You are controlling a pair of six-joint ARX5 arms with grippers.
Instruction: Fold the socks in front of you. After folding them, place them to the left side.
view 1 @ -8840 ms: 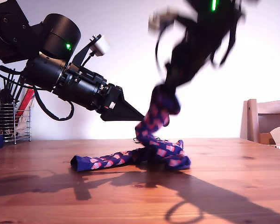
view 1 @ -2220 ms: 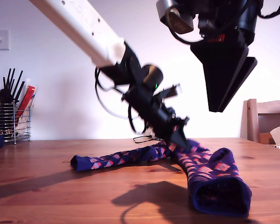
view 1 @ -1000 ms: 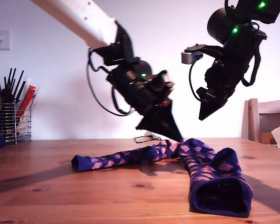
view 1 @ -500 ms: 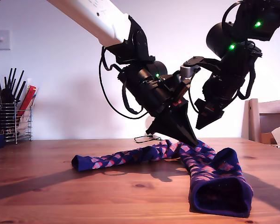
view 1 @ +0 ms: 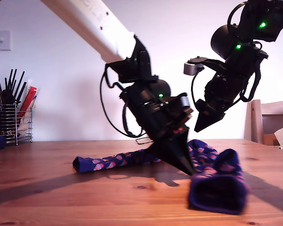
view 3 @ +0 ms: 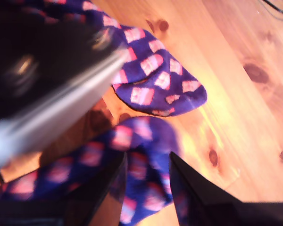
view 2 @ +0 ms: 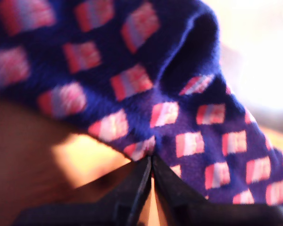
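Navy knit with pink blocks, the socks (view 1: 198, 165) sprawl on the wooden table (view 1: 47, 188) in the exterior view, one arm pressing down mid-sock, the other hovering. First wrist view: my first gripper (view 2: 152, 162) looks pinched together on fabric. Second wrist view: my second gripper (view 3: 148, 162) hangs apart above cloth. Folding seems underway; next, lift and double over.

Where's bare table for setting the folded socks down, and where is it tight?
Bare wood lies between the rack and the thin sock's tip, and across the table in front of that sock. It is crowded mid-table, where my first claw meets the socks and my second claw hangs above.
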